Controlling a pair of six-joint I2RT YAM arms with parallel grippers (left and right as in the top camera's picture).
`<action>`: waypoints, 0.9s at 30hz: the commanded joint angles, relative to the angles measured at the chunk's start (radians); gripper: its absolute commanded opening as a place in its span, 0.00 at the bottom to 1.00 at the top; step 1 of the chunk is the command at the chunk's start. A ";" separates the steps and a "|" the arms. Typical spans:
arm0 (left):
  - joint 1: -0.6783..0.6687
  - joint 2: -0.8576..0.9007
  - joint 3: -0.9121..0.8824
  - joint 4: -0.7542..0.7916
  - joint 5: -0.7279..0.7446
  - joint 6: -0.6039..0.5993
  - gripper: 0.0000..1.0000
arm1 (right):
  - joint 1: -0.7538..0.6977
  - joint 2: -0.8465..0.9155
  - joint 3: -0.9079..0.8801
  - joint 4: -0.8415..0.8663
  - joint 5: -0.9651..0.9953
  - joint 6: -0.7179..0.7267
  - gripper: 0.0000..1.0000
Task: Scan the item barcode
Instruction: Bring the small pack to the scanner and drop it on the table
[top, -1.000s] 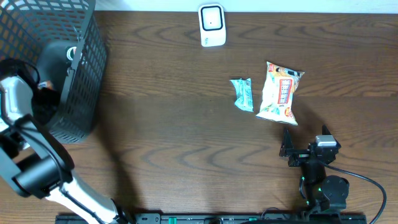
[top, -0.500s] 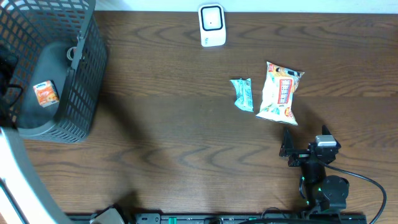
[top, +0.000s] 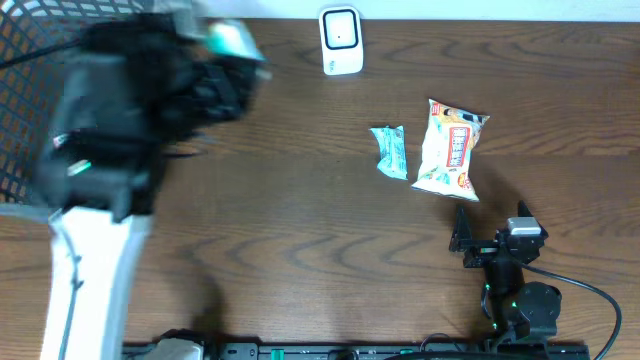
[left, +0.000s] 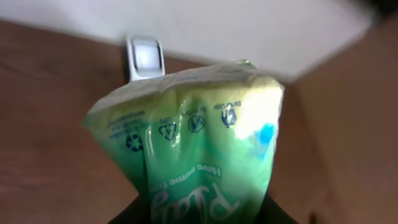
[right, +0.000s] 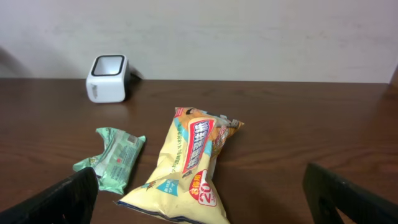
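The mesh basket (top: 18, 110) is being largely covered by the blurred left arm, so its contents cannot be told. A green bag (left: 199, 143) is being held above the table's far left by the left gripper (left: 206, 214), partly closed on its lower end. Its long axis is being pointed, crimped end first, toward the scanner (left: 144, 57). The right gripper (top: 490, 232) is being held wide open, gripping nothing.

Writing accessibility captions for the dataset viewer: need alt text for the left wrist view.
A crinkled green snack packet, gripped from below, fills the lower middle of the frame, recycling marks printed near its top seal. Behind it, a small white barcode scanner stands on the dark wooden table against a pale wall.
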 joint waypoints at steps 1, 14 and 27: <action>-0.150 0.115 -0.013 -0.016 -0.221 0.089 0.31 | 0.009 -0.006 -0.002 -0.003 0.005 -0.008 0.99; -0.389 0.592 -0.013 0.010 -0.376 0.087 0.37 | 0.009 -0.006 -0.002 -0.003 0.005 -0.008 0.99; -0.405 0.696 -0.013 0.044 -0.371 0.080 0.68 | 0.009 -0.006 -0.002 -0.003 0.005 -0.008 0.99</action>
